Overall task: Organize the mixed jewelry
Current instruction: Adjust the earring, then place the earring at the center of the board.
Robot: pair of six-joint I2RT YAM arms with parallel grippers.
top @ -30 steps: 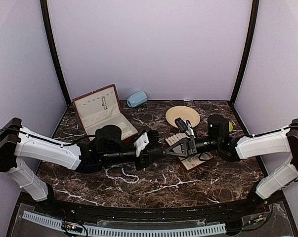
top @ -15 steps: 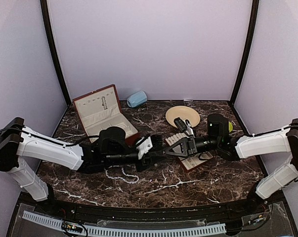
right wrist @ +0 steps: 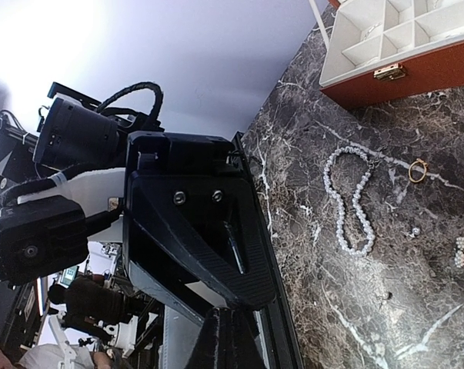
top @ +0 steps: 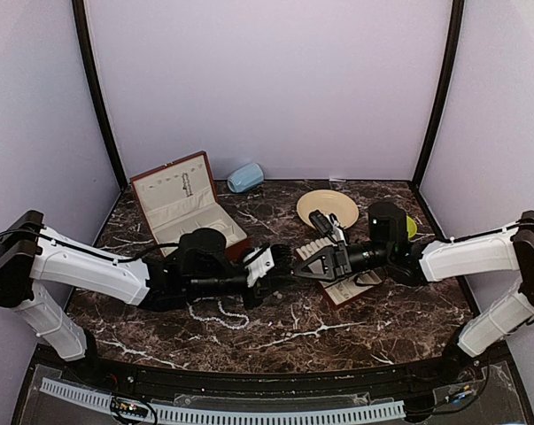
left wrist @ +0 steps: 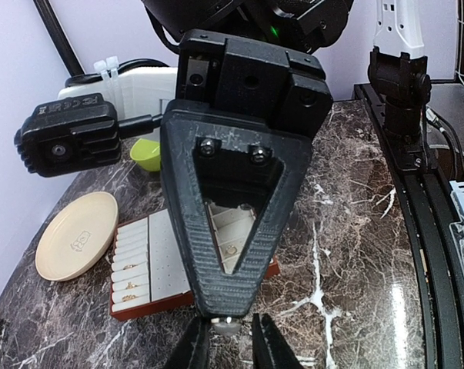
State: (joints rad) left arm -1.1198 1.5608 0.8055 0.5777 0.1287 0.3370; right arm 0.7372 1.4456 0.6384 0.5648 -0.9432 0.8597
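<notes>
My two grippers meet tip to tip above the marble, in front of the cream slotted tray (top: 348, 289). My right gripper (left wrist: 224, 311) is shut on a small silvery piece (left wrist: 226, 326) at its tip. Around that piece stands my left gripper (left wrist: 230, 344), narrowly open, with a gap still showing on one side. In the top view the left gripper (top: 282, 266) faces the right gripper (top: 297, 268). A white pearl strand (right wrist: 351, 201) lies looped on the table, with a gold ring (right wrist: 418, 170) and small earrings (right wrist: 461, 251) beside it. Gold rings (left wrist: 129, 287) sit in the tray's slots.
A red-brown box (top: 182, 202) stands open at the back left, its compartments (right wrist: 393, 31) cream-lined. A cream plate (top: 327, 207) lies behind the tray. A green cup (top: 412, 227) stands right of it and a pale blue object (top: 245, 177) sits by the back wall.
My left gripper has stayed at the right gripper's tip, and its jaws have narrowed around the silvery piece. The right arm has barely moved.
</notes>
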